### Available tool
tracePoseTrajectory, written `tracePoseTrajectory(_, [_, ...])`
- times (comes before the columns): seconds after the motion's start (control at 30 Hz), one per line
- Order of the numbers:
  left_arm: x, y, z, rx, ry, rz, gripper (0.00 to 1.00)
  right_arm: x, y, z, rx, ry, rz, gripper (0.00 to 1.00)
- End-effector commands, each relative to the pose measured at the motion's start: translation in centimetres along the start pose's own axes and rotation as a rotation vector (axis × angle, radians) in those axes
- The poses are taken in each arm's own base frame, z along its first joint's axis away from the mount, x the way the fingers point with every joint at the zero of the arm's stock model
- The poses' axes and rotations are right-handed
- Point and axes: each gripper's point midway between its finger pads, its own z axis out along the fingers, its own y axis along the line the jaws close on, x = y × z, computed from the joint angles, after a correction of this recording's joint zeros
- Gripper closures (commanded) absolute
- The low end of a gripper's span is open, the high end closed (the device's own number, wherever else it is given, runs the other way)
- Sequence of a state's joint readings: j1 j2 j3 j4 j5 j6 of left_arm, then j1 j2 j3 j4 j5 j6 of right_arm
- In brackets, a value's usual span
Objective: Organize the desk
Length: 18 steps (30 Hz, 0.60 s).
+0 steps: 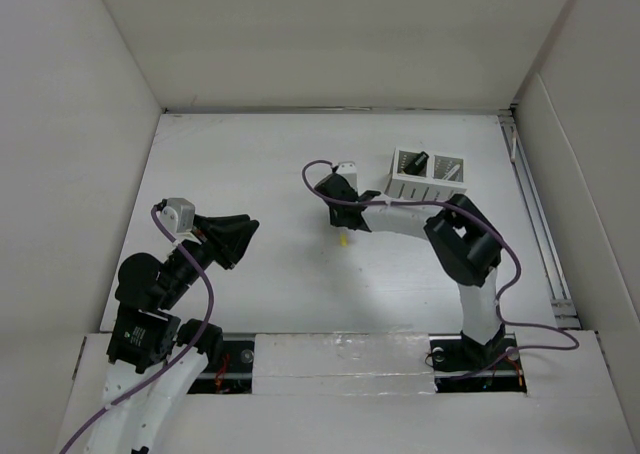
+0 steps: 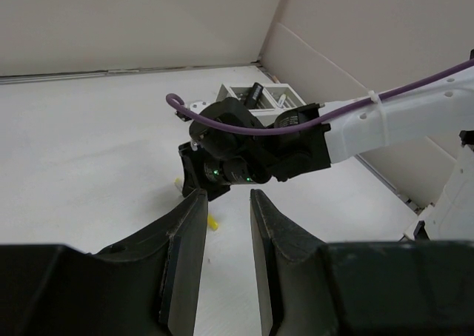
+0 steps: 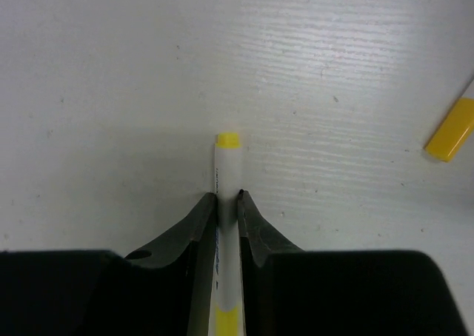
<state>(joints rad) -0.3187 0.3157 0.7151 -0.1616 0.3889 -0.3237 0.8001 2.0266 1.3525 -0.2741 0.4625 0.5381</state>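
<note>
The right end effector (image 3: 227, 203) grips a yellow-tipped marker (image 3: 227, 166) low over the tabletop (image 1: 250, 154) filling mid-frame, so the next move likely carries it to the holder (image 1: 428, 174) at upper right, while the left end effector (image 2: 226, 203) hangs narrowly open.

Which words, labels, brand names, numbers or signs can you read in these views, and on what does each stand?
None can be read.
Dark print along the barrel of the white pen with yellow ends, clamped in the right gripper: too small and blurred to read.
No other text shows in any view.
</note>
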Motion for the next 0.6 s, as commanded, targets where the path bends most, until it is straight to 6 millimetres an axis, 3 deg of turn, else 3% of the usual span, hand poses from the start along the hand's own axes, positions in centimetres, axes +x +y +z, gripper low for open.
tracePoseTrajectory(0.0, [-1.8,-1.0,-0.3,0.034,-0.063,0.016,0.74,0.3,0.3,-1.4,-0.075,0.022,0.013,1.0])
tracePoseTrajectory(0.03, [-1.8,-1.0,-0.3,0.034,-0.063,0.016,0.74,-2.2,0.5,-2.9,-0.112,-0.044,0.066,1.0])
tracePoseTrajectory(0.07, [-1.8,-1.0,-0.3,0.033,-0.064,0.016,0.74,-2.1,0.7,-3.7,-0.152,-0.051,0.077,1.0])
tracePoseTrajectory(0.1, [-1.8,-1.0,-0.2,0.034,-0.062,0.017,0.74,-3.2,0.5,-4.5,-0.179,-0.08,0.104,1.0])
tracePoseTrajectory(0.13, [-1.7,-0.9,-0.2,0.033,-0.058,0.016,0.74,-5.7,0.3,-6.7,-0.222,-0.149,0.158,1.0])
tracePoseTrajectory(0.2, [-1.8,-1.0,-0.2,0.033,-0.059,0.016,0.74,-7.4,0.0,-8.7,-0.258,-0.23,0.197,1.0])
tracePoseTrajectory(0.23, [-1.9,-1.0,-0.3,0.032,-0.067,0.019,0.74,-8.6,-0.6,-9.5,-0.268,-0.278,0.217,1.0])
tracePoseTrajectory(0.27, [-2.0,-1.0,-0.4,0.032,-0.071,0.018,0.74,-10.9,-1.0,-12.2,-0.302,-0.363,0.258,1.0])
tracePoseTrajectory(0.33, [-1.9,-1.0,-0.3,0.031,-0.068,0.019,0.74,-12.0,-2.7,-13.5,-0.304,-0.417,0.299,1.0])
tracePoseTrajectory(0.37, [-1.7,-1.0,-0.3,0.033,-0.061,0.017,0.74,-13.8,-4.5,-15.4,-0.304,-0.479,0.34,1.0])
tracePoseTrajectory(0.43, [-1.9,-1.1,-0.4,0.037,-0.065,0.019,0.74,-15.0,-7.1,-16.6,-0.27,-0.543,0.382,1.0])
tracePoseTrajectory(0.47, [-1.8,-1.1,-0.3,0.037,-0.066,0.017,0.74,-16.3,-10.2,-16.9,-0.202,-0.594,0.434,1.0])
tracePoseTrajectory(0.5, [-1.9,-1.1,-0.3,0.037,-0.067,0.016,0.74,-17.6,-12.4,-18.7,-0.185,-0.657,0.477,1.0])
tracePoseTrajectory(0.57, [-1.7,-1.1,-0.2,0.04,-0.058,0.017,0.74,-18.8,-16.6,-19.7,-0.088,-0.745,0.561,1.0])
